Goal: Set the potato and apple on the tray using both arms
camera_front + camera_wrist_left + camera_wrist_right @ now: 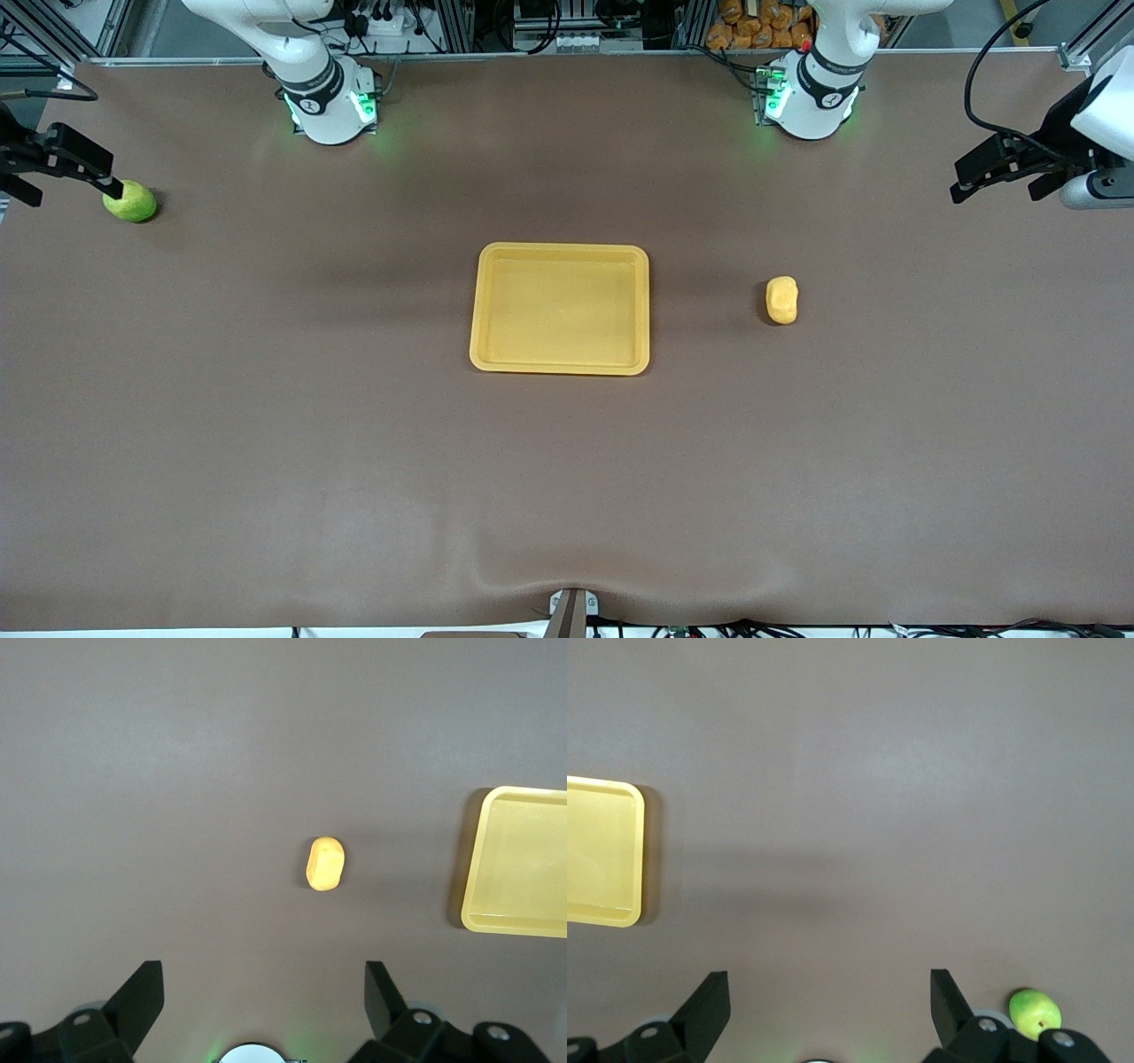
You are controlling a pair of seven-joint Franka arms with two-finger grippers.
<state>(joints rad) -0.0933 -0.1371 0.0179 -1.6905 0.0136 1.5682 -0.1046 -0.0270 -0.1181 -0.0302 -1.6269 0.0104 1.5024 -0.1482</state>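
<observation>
The yellow-orange tray (560, 251) lies empty at the middle of the brown table. The potato (782, 299) lies on the table beside the tray, toward the left arm's end. The green apple (131, 201) lies at the right arm's end of the table. My left gripper (992, 188) is open and empty, up over the left arm's end; its wrist view shows the potato (325, 863) and the tray's edge (474, 859) past its gripper (264, 979). My right gripper (75, 189) is open and empty, up over the right arm's end; its wrist view (830, 988) shows the apple (1035, 1012) and the tray (636, 855).
The two arm bases (332, 106) (811, 102) with green lights stand along the table's back edge. Cables and a frame with orange packets (762, 22) sit off the table past the bases. A small bracket (571, 611) sits at the front edge.
</observation>
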